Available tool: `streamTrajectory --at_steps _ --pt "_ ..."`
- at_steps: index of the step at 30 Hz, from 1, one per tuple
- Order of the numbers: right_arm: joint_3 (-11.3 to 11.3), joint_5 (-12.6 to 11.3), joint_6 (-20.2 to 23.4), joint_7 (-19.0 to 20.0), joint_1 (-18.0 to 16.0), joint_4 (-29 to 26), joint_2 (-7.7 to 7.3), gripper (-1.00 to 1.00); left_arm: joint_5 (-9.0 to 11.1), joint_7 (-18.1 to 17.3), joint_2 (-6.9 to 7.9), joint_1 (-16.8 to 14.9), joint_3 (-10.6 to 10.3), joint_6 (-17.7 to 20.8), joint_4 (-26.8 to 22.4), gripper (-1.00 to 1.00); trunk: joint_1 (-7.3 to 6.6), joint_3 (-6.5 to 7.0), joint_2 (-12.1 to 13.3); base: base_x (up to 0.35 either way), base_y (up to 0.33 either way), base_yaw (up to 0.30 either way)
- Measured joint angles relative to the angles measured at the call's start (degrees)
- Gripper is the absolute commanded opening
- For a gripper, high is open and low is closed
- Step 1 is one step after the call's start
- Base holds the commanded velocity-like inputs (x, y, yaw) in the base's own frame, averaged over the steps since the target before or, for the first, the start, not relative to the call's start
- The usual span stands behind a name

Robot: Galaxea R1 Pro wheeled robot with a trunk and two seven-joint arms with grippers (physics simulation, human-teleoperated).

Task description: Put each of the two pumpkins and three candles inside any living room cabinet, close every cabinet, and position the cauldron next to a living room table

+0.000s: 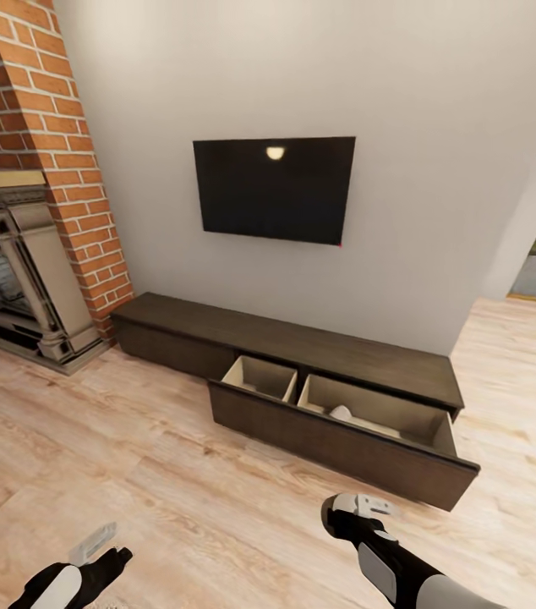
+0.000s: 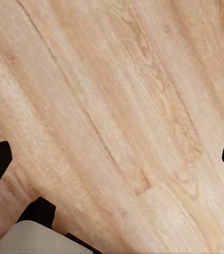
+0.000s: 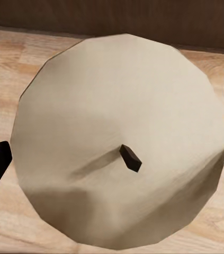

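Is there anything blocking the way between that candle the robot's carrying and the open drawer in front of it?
Nothing visible does. The right tool holds the candle, and only bare plank floor lies between it and the cabinet's open drawer, whose top is uncovered.

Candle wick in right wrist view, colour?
Dark brown wick on pale beige candle; right wrist view.

The light wood-plank floor (image 1: 175, 474) carries the long dark-brown cabinet (image 1: 319, 342), set against the off-white wall. Its wide drawer (image 1: 344, 444) stands pulled out over the planks (two beige compartments), with one pale object (image 1: 341, 413) in the right-hand compartment.
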Motion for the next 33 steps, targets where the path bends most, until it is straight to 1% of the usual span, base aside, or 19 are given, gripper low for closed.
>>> streamTrajectory --at_steps 5,14,20,28,33 --pt "0.0 0.0 0.0 0.0 0.0 0.0 -0.01 -1.00 0.0 0.0 0.04 0.0 0.0 0.0 0.0 1.00 -1.10 0.81 2.0 0.000 0.000 0.239" --pt "-0.1 0.0 0.1 0.0 0.0 0.0 -0.08 -1.00 0.0 0.0 0.00 0.0 0.0 0.0 0.1 1.00 -3.08 2.31 5.6 0.000 0.000 0.014" --pt "-0.1 -0.1 0.1 0.1 0.0 0.0 -0.11 -1.00 0.0 -0.1 0.00 0.0 0.0 0.0 0.0 1.00 -3.08 2.31 5.6 0.012 0.000 0.000" --pt "-0.1 -0.1 0.1 0.1 0.0 0.1 -0.11 -1.00 -0.1 -0.1 0.04 0.0 -0.1 0.0 0.0 1.00 -3.11 2.31 5.6 0.253 0.000 0.000" --pt "-0.1 -0.1 0.1 0.1 0.0 0.1 -0.10 -1.00 -0.1 -0.1 0.04 0.0 -0.1 0.0 0.0 1.00 -3.09 2.31 5.6 0.061 0.000 0.000"
